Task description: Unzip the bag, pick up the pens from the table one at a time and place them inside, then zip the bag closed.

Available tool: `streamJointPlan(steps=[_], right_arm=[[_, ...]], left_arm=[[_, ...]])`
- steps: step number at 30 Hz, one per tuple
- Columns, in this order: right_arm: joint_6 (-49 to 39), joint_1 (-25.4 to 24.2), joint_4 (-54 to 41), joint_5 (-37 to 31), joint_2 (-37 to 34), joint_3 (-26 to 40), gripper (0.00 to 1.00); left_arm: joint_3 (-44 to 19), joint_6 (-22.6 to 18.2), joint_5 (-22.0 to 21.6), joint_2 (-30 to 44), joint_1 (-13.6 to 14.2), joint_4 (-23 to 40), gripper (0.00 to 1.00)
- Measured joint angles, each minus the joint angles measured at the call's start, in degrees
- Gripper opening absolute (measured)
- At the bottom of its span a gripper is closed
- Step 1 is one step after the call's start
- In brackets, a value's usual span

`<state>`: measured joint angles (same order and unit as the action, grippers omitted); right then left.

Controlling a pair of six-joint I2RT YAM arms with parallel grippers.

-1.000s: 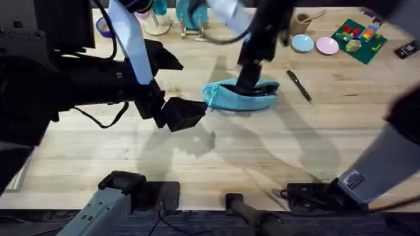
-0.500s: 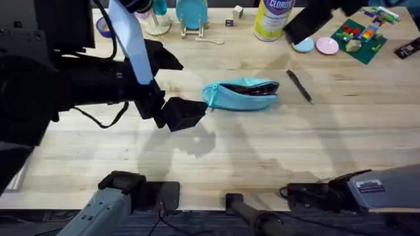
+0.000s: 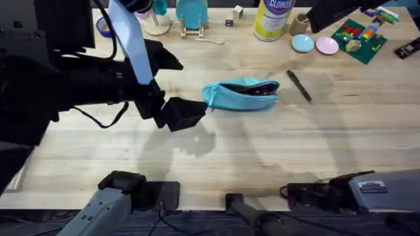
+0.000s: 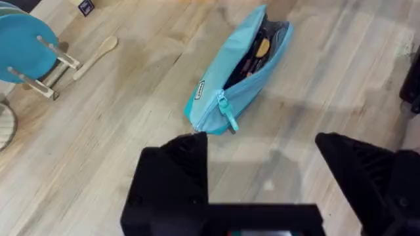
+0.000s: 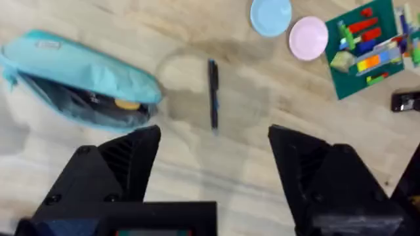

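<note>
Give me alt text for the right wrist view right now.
An unzipped light blue bag lies on the wooden table with dark items inside, and one black pen lies on the table beside it. The open right gripper hovers above, empty. Beyond the pen sit a blue dish, a pink dish and a green toy board.

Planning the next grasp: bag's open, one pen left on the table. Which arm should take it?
Right, probably. The pen lies on the table on the right-arm side of the bag, and the right gripper, open, looks down on it. The left gripper, also open, faces the bag's zipper end.
</note>
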<state>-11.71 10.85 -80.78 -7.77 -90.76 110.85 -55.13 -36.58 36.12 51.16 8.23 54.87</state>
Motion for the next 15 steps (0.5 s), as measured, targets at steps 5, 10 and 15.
streamJointPlan(steps=[5,10,15], right_arm=[[0.4,0.0,1.3,-0.2,-0.1,0.0,0.996],[0.8,-1.9,1.5,-0.2,-1.1,-0.5,0.996],[1.9,-5.2,4.3,0.1,-3.8,-4.7,0.997]], left_arm=[[0.0,0.0,0.0,0.0,0.0,0.0,0.994],[0.0,0.0,0.0,0.0,0.0,0.0,0.993],[0.0,0.0,0.0,0.0,0.0,0.0,0.992]])
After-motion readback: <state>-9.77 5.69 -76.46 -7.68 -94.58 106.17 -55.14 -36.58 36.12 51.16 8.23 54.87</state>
